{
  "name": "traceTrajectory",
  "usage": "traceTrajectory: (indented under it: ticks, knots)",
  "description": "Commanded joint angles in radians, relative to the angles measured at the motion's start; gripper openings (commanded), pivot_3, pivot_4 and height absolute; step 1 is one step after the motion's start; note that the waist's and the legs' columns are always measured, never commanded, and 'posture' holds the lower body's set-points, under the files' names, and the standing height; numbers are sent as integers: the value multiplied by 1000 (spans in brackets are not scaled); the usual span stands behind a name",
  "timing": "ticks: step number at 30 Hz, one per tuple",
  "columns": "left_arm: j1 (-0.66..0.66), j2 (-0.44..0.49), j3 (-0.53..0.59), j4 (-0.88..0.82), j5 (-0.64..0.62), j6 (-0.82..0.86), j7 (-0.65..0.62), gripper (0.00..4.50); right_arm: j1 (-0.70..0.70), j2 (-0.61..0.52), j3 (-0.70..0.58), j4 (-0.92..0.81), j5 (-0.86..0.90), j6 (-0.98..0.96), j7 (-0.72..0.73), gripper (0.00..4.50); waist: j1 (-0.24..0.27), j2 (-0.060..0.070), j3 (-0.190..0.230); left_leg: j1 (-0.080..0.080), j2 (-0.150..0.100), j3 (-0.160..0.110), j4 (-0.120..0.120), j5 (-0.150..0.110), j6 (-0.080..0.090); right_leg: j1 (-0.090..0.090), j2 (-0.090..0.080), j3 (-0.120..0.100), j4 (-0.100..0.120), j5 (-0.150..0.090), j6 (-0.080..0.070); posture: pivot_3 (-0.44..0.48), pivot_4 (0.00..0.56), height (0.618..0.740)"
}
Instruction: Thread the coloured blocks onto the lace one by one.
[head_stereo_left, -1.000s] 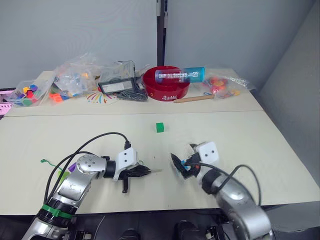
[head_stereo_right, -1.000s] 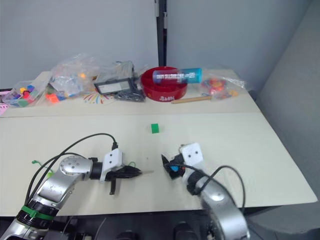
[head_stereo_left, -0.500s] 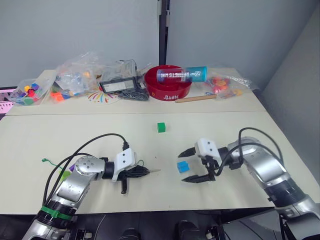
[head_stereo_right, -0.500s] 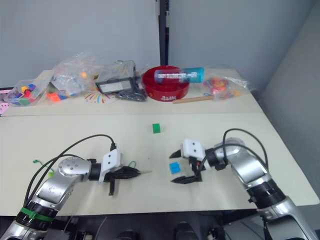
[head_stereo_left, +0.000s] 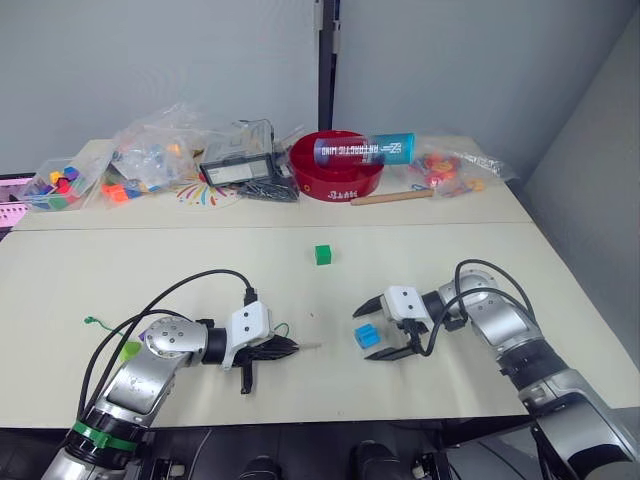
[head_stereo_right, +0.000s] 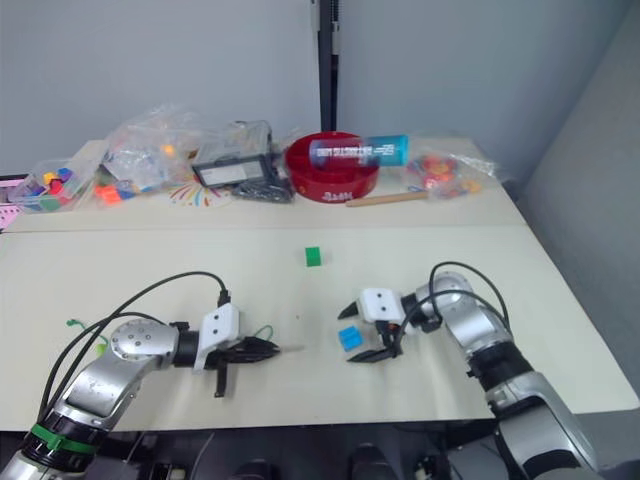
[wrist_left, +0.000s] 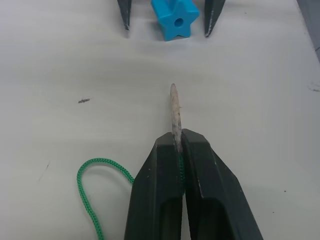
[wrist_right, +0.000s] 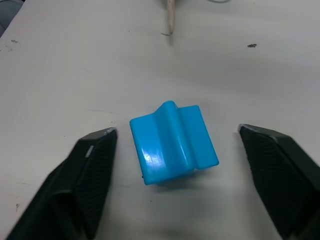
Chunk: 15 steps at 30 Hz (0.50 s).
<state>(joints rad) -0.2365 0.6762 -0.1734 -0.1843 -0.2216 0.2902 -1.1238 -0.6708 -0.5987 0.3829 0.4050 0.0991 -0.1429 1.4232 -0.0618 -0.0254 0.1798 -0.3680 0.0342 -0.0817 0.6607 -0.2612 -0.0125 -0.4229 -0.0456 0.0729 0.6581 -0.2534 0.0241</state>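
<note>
Fingers of my right gripper (head_stereo_left: 379, 327) are wide apart now, one on each side of the blue block (head_stereo_left: 368, 337), which a second ago I held up but now sits on the bench (head_stereo_left: 480, 265). From my left wrist, my left gripper (wrist_left: 179, 142) is squeezed shut on the lace (wrist_left: 90, 192), its pale tip aimed at the block's hole. From my right wrist, the block lies loose between my fingers (wrist_right: 87, 172). I think I must grab it again before threading. A green block (head_stereo_left: 321, 255) waits farther back.

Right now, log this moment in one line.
left hand: shut on lace | right hand: open around blue block | block: on table, unthreaded
</note>
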Motion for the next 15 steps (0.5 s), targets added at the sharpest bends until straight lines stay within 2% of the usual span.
traceTrajectory:
  ticks: [1, 4, 6, 11, 15]
  knots:
    - [-12, 11, 18, -34, -21, 5, 2, 0, -6, -4, -30, 10, 2, -6, 7, 2564, -1, 0, 0, 0, 0, 0, 0, 0, 0, 0, 0, 0, 0, 0, 0, 0, 150, 740]
    - [-17, 12, 14, -35, -25, 7, -1, 0, 0, -2, -43, 1, 18, 18, 10, 1539, -1, 0, 0, 0, 0, 0, 0, 0, 0, 0, 0, 0, 0, 0, 0, 0, 150, 740]
    - [-25, 8, 11, -35, -31, 9, -3, 0, 16, 2, -56, -30, 33, 54, -3, 1343, 0, 0, 0, 0, 0, 0, 0, 0, 0, 0, 0, 0, 0, 0, 0, 0, 150, 740]
    - [-52, -16, -5, -36, -35, 22, 6, 0, 88, 27, -69, -162, 43, 174, -65, 1316, 2, 0, 0, 0, 0, 0, 0, 0, 0, 0, 0, 0, 0, 0, 0, 0, 150, 740]
    - [-80, -29, -44, -35, 10, 39, 32, 0, 141, 46, -61, -245, 27, 241, -123, 1316, 3, 0, 0, 0, 0, 0, 0, 0, 0, 0, 0, 0, 1, 0, 0, 0, 150, 740]
